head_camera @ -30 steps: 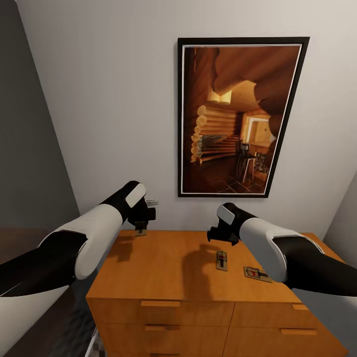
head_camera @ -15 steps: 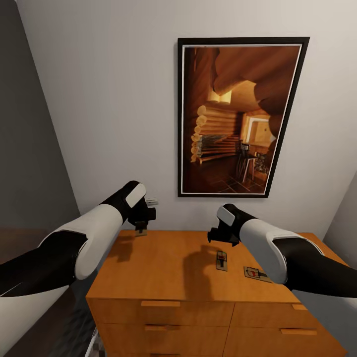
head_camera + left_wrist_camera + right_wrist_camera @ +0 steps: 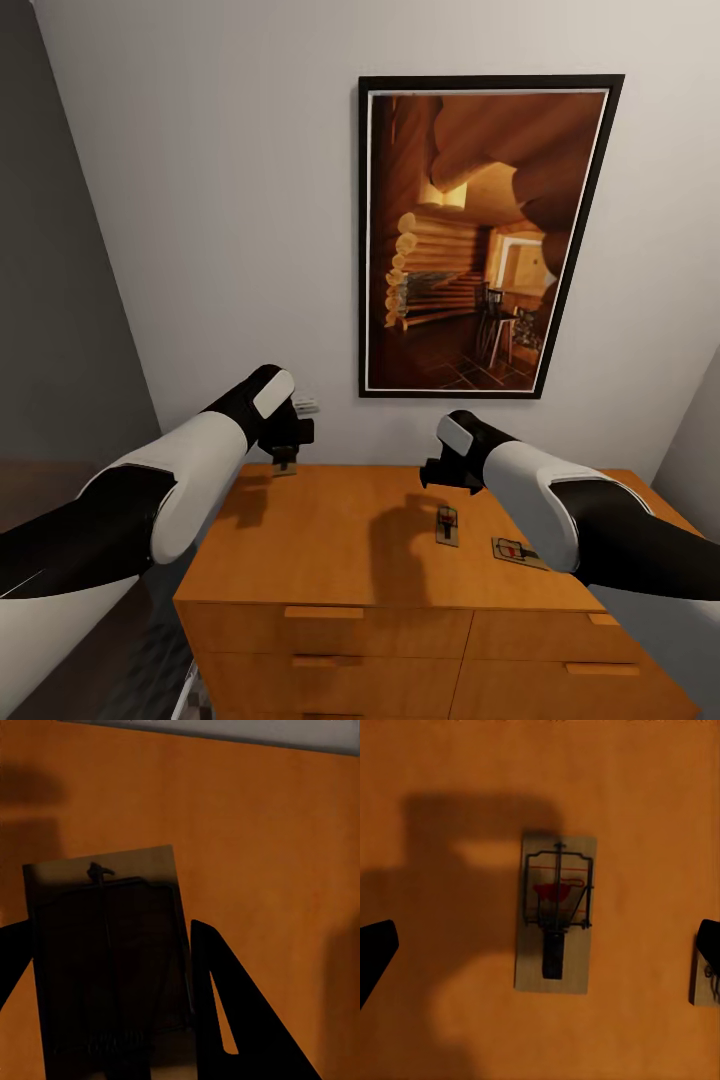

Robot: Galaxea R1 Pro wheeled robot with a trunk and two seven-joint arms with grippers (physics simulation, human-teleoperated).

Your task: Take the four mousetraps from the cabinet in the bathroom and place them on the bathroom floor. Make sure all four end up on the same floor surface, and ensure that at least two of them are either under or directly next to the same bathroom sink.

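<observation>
Mousetrap (image 3: 109,960) in left gripper (image 3: 105,967) (clamped) — airborne

Two tan mousetraps (image 3: 447,525) (image 3: 517,552) lie flat on the orange-brown cabinet (image 3: 330,540) top.

Mousetrap (image 3: 555,913) flat on orange cabinet top (image 3: 645,787)

The right gripper (image 3: 432,474) has crept slightly toward the robot's right and a touch higher above the desk (image 3: 330,540); its shadow on the wood has slid with it, closer to the mousetrap (image 3: 447,525) beneath.
</observation>
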